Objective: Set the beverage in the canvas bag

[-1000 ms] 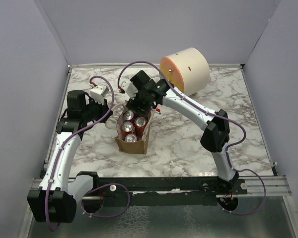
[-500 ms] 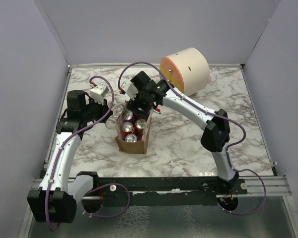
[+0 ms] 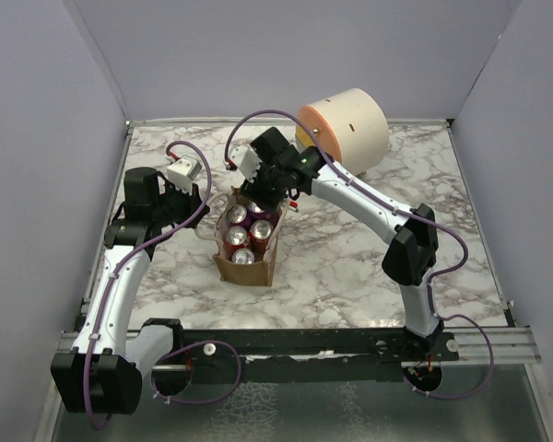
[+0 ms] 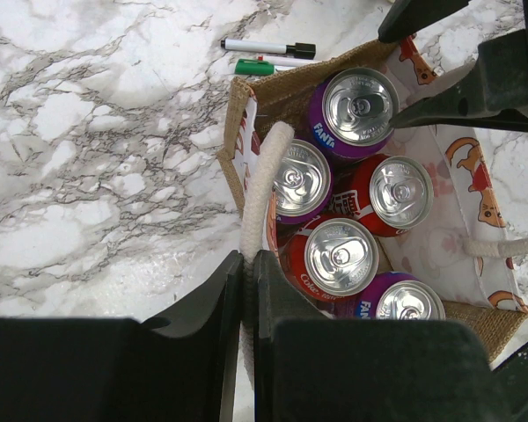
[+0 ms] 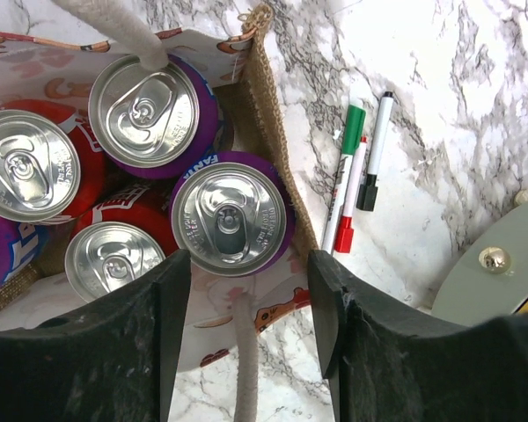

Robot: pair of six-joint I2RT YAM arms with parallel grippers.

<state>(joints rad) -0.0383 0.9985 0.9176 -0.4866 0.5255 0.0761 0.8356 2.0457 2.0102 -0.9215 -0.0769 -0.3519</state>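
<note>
Right tool (image 5: 248,264) has its jaws apart, straddling the purple Fanta can (image 5: 231,220), which stands in the canvas bag (image 5: 277,158) with four others. Left tool (image 4: 248,259) is pinched on the white loop handle (image 4: 262,185). My worry is the handle rope (image 5: 242,352) lying between the right fingers. It could snag on lift-off and tip the bag toward the markers (image 5: 352,176) on the table (image 5: 422,70).
</note>
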